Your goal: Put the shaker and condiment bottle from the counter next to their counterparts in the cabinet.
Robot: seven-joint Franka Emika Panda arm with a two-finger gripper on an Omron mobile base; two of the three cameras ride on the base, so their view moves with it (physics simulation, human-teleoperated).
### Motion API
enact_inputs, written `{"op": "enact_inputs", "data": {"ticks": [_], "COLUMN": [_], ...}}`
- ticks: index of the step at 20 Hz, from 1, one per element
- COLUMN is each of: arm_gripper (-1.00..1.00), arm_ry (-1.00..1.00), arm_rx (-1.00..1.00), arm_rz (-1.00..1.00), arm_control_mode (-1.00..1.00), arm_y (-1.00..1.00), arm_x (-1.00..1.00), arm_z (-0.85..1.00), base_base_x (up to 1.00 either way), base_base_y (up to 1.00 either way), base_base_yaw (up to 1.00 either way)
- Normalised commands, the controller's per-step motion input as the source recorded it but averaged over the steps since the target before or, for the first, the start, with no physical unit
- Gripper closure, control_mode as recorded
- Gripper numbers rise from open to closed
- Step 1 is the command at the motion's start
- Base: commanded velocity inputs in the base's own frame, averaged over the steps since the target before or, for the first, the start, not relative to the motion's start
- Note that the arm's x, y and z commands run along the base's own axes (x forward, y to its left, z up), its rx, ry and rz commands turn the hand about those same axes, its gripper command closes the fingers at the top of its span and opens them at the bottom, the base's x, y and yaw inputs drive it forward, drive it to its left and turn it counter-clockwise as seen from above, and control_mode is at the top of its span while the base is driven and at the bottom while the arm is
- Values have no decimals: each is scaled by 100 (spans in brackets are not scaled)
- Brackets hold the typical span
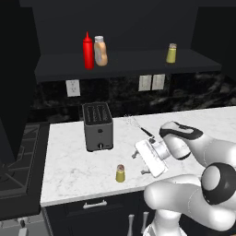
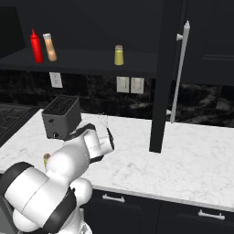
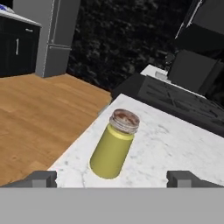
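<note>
The gripper (image 3: 111, 177), fingers spread and empty, faces the shaker (image 3: 113, 145) standing near the counter (image 1: 69, 166) edge, while the condiment bottle (image 1: 101, 51) already sits beside the red squeeze bottle (image 1: 88, 51) in the cabinet (image 1: 129, 62).

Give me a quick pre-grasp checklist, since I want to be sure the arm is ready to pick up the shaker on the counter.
1. Shaker upright on the counter: ok.
2. Gripper open, fingertips spread wider than the shaker: ok.
3. Shaker lined up between the fingertips in the hand view: ok.
4. Fingertips already around the shaker: not ok, it stands ahead of them.
5. Toaster apart from the shaker: ok.
6. Free shelf space beside the twin shaker in the cabinet: ok.
</note>
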Motion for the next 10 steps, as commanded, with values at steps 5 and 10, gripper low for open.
{"op": "enact_inputs", "data": {"ticks": [5, 10], "arm_gripper": [-100, -100], "arm_ry": [-2, 6], "arm_rx": [0, 0], "arm_rz": [-5, -1], "arm_control_mode": [-100, -100], "arm_y": [37, 24], "arm_x": [-4, -3], "arm_z": [-1, 0], "base_base_x": [0, 0], "base_base_y": [0, 0], "base_base_yaw": [0, 0]}}
